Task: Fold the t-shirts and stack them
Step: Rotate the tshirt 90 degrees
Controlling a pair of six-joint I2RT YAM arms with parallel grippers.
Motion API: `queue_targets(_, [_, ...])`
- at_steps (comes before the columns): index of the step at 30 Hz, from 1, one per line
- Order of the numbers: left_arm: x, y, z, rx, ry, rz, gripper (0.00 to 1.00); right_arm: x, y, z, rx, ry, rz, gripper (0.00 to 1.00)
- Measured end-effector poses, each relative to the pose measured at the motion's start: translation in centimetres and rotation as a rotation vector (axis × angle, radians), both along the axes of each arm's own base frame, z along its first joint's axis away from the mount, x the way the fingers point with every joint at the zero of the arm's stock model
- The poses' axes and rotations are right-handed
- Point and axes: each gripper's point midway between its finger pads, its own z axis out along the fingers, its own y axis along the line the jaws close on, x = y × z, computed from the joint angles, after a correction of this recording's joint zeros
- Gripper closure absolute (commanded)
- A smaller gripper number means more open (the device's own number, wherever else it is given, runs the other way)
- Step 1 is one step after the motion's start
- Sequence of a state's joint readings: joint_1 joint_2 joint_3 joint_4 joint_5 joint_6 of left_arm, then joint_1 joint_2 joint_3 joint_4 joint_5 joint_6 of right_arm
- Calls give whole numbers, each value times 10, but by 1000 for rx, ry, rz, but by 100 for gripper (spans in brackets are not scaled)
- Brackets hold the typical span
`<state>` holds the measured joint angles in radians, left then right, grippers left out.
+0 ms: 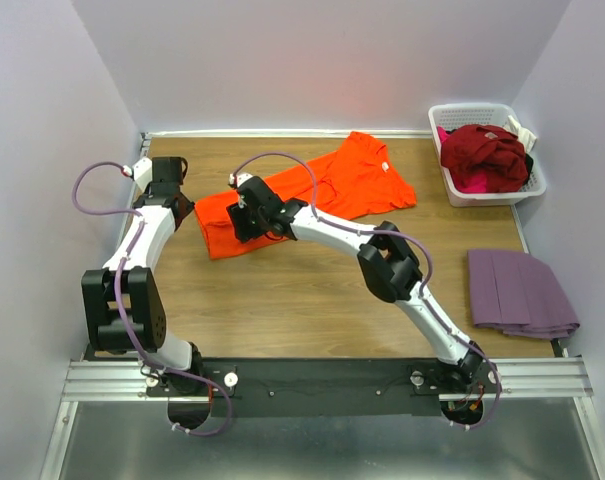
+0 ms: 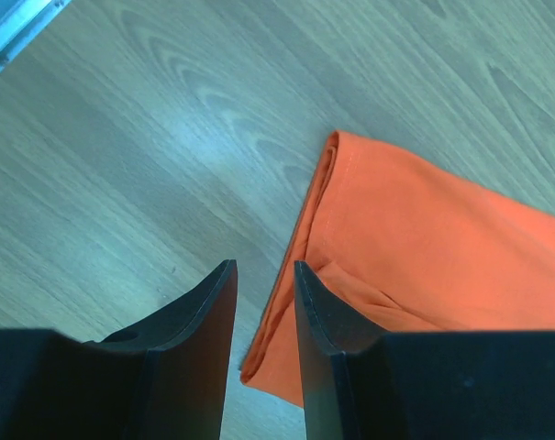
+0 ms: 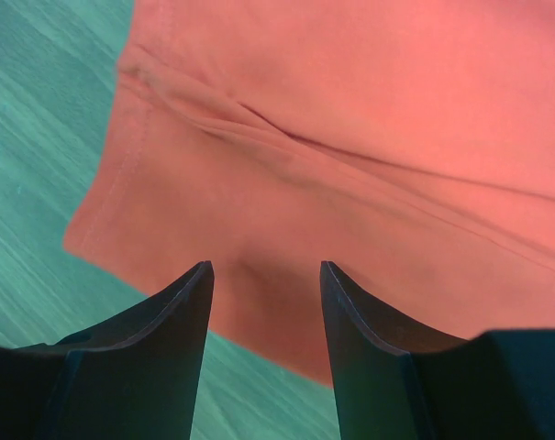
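The bright orange t-shirt [image 1: 347,180] lies spread on the wooden table, running from the back middle down to the left. My left gripper [image 1: 185,208] hovers at the shirt's left edge. In the left wrist view this gripper [image 2: 263,266] is open by a narrow gap with nothing in it, and the folded orange edge [image 2: 415,238] shows below, between its fingers. My right gripper [image 1: 244,224] is over the shirt's lower left part. Seen from the right wrist, it [image 3: 265,268] stands partly open above the orange hem [image 3: 350,101], holding nothing.
A white slatted basket [image 1: 482,108] at the back right holds a crumpled dark red tee [image 1: 482,150] over a pink one [image 1: 470,184]. A folded mauve-purple stack [image 1: 522,290] lies at the right edge. Walls close in on the left, back and right.
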<state>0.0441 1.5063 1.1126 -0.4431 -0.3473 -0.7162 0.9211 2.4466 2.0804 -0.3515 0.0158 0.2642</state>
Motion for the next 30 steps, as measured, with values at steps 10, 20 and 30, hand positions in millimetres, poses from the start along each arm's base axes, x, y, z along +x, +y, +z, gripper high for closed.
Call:
queue_targets(10, [-2, 8, -6, -38, 0, 19, 62, -20, 6, -25, -11, 36, 41, 42])
queue_targets(20, [2, 4, -11, -60, 6, -1, 64, -102, -67, -30, -91, 128, 49, 42])
queue_targets(30, [22, -21, -3, -67, -22, -98, 64, -195, -171, -34, -202, 266, 27, 43])
